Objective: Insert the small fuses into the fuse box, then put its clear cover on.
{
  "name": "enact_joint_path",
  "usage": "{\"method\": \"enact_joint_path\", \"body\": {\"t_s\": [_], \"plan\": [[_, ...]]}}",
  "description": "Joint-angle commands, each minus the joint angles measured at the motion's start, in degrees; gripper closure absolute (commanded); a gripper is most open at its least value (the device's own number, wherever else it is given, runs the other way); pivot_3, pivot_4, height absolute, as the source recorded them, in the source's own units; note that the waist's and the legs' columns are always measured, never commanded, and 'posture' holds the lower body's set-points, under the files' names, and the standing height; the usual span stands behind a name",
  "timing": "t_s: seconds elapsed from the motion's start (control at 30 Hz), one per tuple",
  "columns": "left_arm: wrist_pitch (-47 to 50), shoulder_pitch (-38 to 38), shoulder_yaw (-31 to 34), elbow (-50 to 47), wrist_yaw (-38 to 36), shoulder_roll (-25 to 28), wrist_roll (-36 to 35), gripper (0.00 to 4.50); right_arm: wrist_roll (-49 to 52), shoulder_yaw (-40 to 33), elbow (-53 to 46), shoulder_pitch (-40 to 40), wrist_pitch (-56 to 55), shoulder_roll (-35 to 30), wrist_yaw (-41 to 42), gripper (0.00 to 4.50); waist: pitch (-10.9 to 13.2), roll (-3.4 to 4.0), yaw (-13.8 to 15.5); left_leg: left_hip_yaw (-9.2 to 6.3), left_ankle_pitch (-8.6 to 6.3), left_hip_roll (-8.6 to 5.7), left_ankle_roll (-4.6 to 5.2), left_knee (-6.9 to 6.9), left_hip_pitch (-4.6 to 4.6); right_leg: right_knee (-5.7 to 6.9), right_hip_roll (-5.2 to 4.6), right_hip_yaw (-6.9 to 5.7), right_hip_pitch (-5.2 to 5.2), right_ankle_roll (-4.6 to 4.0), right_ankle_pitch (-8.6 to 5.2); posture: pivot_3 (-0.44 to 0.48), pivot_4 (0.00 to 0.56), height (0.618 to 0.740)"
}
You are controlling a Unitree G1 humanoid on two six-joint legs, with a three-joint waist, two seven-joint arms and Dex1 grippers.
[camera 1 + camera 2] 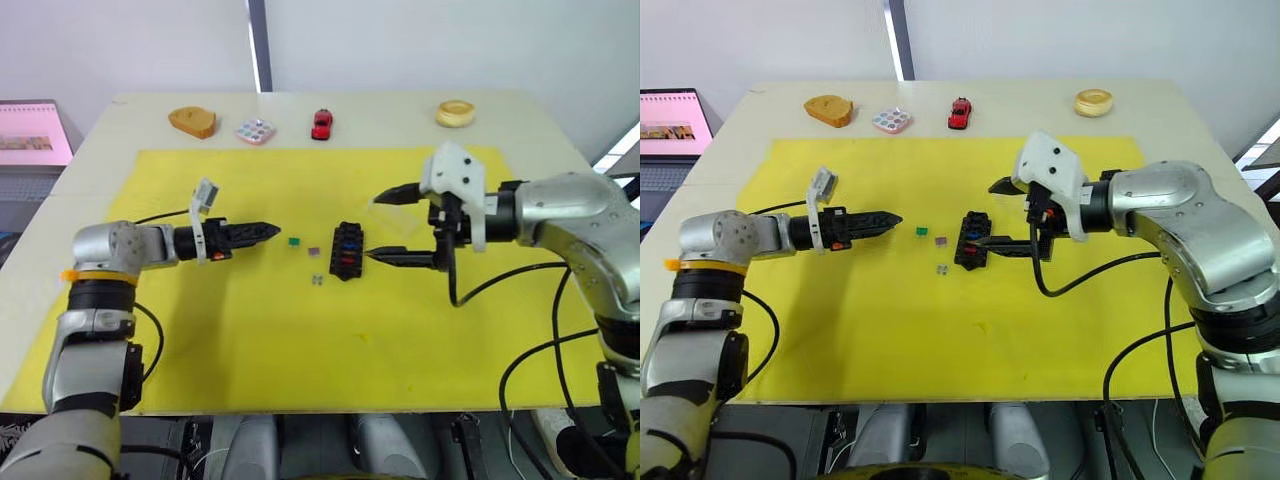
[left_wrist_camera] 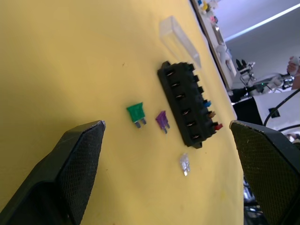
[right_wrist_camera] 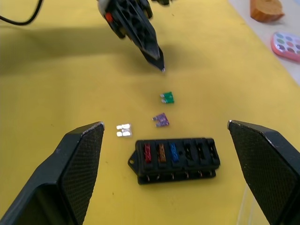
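Holding red, brown and blue fuses, fuse box [image 3: 176,159] sits between wide-spread right gripper [image 3: 171,178] fingers; left gripper [image 3: 157,55] wide open

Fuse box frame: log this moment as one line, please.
fuse box: red, brown, blue seated | loose on mat: green fuse, purple fuse, clear fuse | clear cover: off | left gripper: open | right gripper: open

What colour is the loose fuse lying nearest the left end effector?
Green, clearest in the right wrist view, just beyond the left end effector.
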Motion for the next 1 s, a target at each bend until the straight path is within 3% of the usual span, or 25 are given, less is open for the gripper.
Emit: {"method": "enact_joint_path", "body": {"t_s": [0.03, 0.4, 1.0], "plan": [[-1.6, -3.6, -2.5, 4.8, -2.5, -1.4, 2.4, 0.00, -0.6, -0.3, -0.3, -2.0, -1.3, 0.1, 0.0, 0.05, 0.0, 0.00, 0.1, 0.00, 0.00, 0.00, 0.00, 0.00, 0.00, 0.00, -0.01, -0.01, 0.00, 0.00, 0.00, 0.000, 0.150, 0.740], [-5.7, -7.8, -10.2, 12.5, -11.6, -5.4, 9.3, 0.00, -1.0, -0.5, -1.0, -1.7, -1.3, -1.0, -0.3, 0.05, 0.0, 0.00, 0.5, -0.01, 0.00, -0.04, 0.00, 0.01, 0.00, -0.02, -0.02, -0.01, 0.05, 0.00, 0.00, 0.000, 0.150, 0.740], [-10.5, -11.0, -9.5, 20.7, -14.5, -10.2, 15.4, 0.00, -1.5, -0.6, -1.5, -1.4, -0.8, -1.2, -1.9, 0.05, 0.0, 0.02, 1.8, -0.04, 0.00, -0.07, 0.00, 0.03, 0.01, -0.05, -0.05, -0.03, 0.13, 0.02, -0.01, 0.000, 0.150, 0.740]]}}
